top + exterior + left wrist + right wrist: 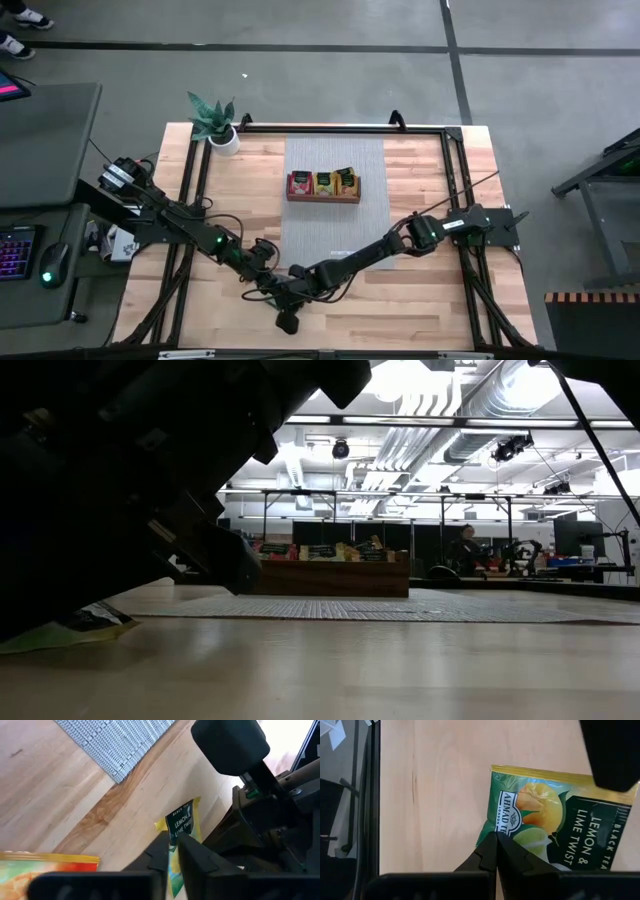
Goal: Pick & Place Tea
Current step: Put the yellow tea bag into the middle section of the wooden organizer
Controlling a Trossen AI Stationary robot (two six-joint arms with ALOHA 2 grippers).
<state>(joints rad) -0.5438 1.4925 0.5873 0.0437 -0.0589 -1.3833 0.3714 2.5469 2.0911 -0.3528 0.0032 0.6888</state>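
Near the front edge of the table [420, 300], off the grey mat [335, 215], a green and yellow tea packet [555, 822] is held tilted up over the wood. It is judged light, thin, limp and slick, best taken by an edge. The right gripper [496, 851] is pinched shut on its near edge; the left gripper [172, 851] is almost closed over the same packet [181, 827]. More packets are stood in the wooden tray [323, 197].

Overhead, straight down on the table [420, 290]; level across the tabletop toward the tray [330, 575]; close above one tea packet [555, 830], shared by both wrist views, with a second packet in the left one.
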